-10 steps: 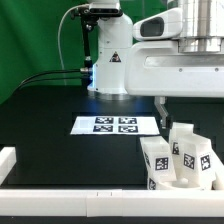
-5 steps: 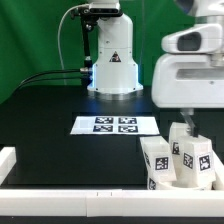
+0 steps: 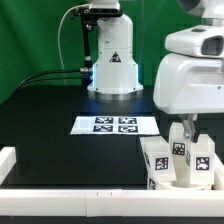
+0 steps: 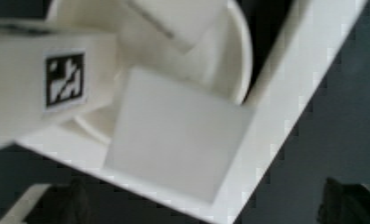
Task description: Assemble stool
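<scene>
Since a second ago the arm's white body has swung toward the exterior view's right and come lower, and now stands over the stool parts (image 3: 180, 158). In the exterior view those tagged legs stand clustered upright at the lower right of the black table (image 3: 60, 130), just inside the white border rail (image 3: 70, 197); the marker board (image 3: 115, 125) lies well apart. The gripper is only partly hidden here.

In the wrist view a tagged leg (image 4: 49, 85) sits against the round seat (image 4: 182, 60); the fingers are spread.
</scene>
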`<state>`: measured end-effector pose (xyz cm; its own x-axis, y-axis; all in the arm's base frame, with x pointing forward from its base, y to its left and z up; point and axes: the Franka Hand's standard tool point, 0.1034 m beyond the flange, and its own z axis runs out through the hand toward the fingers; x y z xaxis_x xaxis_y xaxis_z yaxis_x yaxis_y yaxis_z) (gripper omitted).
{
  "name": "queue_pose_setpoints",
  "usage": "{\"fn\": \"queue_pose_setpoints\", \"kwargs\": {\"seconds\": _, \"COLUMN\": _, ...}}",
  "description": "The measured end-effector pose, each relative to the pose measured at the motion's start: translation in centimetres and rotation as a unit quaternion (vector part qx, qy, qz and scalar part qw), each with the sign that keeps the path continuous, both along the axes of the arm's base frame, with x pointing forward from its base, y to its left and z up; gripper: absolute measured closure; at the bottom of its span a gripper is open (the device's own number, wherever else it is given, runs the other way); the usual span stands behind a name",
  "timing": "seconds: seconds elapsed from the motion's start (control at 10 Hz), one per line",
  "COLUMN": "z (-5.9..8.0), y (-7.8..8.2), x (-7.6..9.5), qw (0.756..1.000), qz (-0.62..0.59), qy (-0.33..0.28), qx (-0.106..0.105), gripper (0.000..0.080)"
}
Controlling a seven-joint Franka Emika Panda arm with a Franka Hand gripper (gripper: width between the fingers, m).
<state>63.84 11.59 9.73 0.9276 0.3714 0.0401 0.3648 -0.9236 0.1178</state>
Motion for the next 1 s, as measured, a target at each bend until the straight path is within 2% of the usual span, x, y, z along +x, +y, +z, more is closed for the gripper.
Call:
{"fn": "queue_pose_setpoints", "kwargs": {"seconds": 0.2, "z": -0.2, "y": -0.3, "x": -0.2, "qw": 0.999, "qz": -0.036, "qy": 0.0, "qx": 0.001, "gripper": 0.015}}
{"fn": "queue_pose_setpoints", "kwargs": {"seconds": 0.3, "z": -0.8, "y": -0.3, "x": -0.6, "qw": 0.992, "qz": -0.127, "qy": 0.006, "qx": 0.009, "gripper": 0.015}}
{"fn": "queue_pose_setpoints", "kwargs": {"seconds": 0.4, "z": -0.5, "y": -0.7, "x": -0.3, "qw": 0.985, "qz": -0.173, "qy": 0.007, "qx": 0.017, "gripper": 0.015}}
{"fn": "queue_pose_setpoints", "kwargs": {"seconds": 0.7, "z": -0.5, "y": -1.0, "x": -0.1, "qw": 0.985, "qz": -0.174, "qy": 0.004, "qx": 0.014, "gripper": 0.015}}
{"fn": "queue_pose_setpoints", "kwargs": {"seconds": 1.0, "z": -1.4, "y": -0.9, "x": -0.5, "qw": 0.965, "qz": -0.261, "qy": 0.007, "qx": 0.031, "gripper": 0.015}}
